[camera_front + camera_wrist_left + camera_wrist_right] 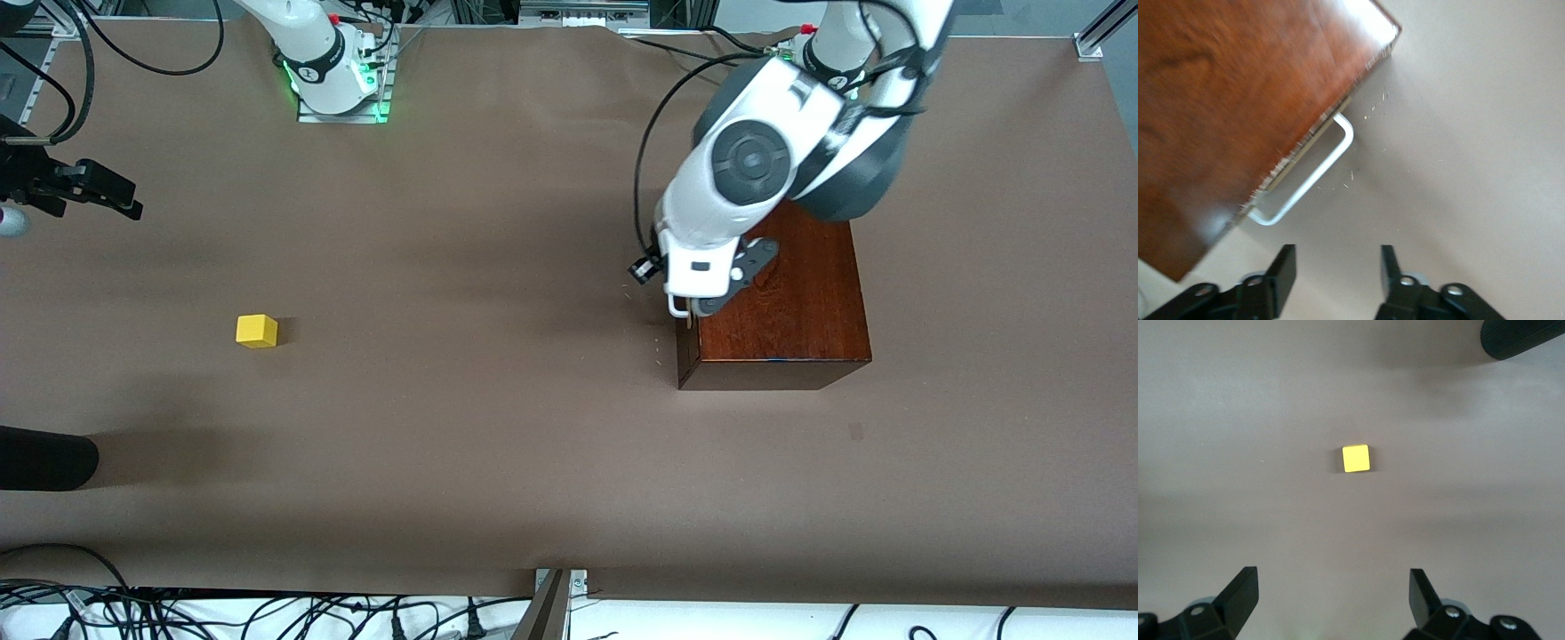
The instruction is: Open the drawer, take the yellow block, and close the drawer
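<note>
Lying under the right gripper (1331,597) (fingers spread): yellow block (1356,459).

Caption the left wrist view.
Open left end effector beside the closed mahogany wooden box drawer's white metal bar handle.

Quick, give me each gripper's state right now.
Left gripper: open, holding nothing, beside the drawer handle.
Right gripper: open, empty, over the table above the yellow block.
</note>
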Available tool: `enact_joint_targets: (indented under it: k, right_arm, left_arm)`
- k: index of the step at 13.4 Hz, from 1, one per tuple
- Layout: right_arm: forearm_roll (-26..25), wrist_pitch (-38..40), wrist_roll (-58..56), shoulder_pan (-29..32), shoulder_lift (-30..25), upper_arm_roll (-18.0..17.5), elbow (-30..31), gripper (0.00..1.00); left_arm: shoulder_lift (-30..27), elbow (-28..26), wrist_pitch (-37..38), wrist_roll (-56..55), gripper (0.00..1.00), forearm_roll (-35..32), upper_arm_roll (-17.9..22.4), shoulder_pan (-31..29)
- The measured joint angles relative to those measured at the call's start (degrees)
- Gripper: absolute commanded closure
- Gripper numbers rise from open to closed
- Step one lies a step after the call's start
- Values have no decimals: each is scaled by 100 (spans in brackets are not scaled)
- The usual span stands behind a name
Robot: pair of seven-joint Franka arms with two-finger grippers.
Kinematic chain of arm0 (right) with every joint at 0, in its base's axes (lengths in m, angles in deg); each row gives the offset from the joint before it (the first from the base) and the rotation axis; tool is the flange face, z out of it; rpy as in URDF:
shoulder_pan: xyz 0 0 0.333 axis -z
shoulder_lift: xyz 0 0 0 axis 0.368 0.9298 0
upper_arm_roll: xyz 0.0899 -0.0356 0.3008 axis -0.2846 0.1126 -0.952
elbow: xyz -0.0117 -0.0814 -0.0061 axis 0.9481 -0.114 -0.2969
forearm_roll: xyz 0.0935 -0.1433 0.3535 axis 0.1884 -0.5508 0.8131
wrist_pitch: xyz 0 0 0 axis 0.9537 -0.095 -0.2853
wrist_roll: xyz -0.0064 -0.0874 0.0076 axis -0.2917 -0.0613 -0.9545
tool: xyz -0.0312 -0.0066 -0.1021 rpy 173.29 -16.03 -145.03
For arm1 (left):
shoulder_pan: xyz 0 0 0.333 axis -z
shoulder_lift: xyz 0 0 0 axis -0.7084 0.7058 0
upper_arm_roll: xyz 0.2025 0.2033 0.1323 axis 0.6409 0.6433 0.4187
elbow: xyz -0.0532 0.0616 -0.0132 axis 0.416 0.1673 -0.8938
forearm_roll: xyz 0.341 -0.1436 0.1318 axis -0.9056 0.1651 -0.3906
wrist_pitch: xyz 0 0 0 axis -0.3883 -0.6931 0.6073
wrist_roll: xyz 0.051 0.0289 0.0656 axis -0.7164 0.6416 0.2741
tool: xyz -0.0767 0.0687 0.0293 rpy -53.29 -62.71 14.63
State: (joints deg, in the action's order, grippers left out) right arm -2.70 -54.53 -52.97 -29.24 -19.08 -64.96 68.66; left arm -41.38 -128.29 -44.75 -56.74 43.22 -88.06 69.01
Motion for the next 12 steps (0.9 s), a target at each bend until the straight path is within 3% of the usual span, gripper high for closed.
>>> enact_joint_targets:
  k: [6,9,12]
  right_arm:
    - [0,0,0,0,0,-4,-6,0]
    - [-1,2,0,0,0,-8,-9,0]
    - [-1,4,0,0,0,-10,-12,0]
  left_arm:
    - [-831,-14,1140,2216,0,39,56,-896]
    - [-1254,-45,1526,3728,0,38,612,-1107]
    - [-1749,-406,1596,5261,0,-20,787,-1635]
